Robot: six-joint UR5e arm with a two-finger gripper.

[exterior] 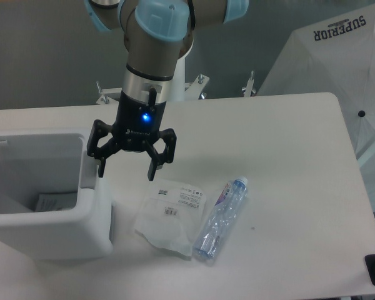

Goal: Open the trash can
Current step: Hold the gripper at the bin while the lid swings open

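The large white boxy plastic trash can [50,231] is seen at the left edge of the white tabletop [281,162], w/ its interior exposed; some paper or packet scrap is visible on its floor. The lid is judged to be swung up at the far left, but only a thin sliver is seen there, so its exact pose cannot be told. The black two-finger hand [126,169] is held spread, nothing pinched, w/ one fingertip right at the can's right rim, approx. where the grey tab strip [87,176] sits; contact cannot be confirmed.

Risks, as judged: the lid could drop back if it is not latched fully open, e.g. if the can is jolted when the hand is lifted off. The can could be nudged sideways if the finger is snagged on the rim. The nearby items could be swept if the hand is moved low to the right.

Count: 1 trash can, 1 hand, 1 flat clear plastic packet w/ printed label [170,215], 1 clear plastic bottle lying on its side [220,219], just beside the packet.
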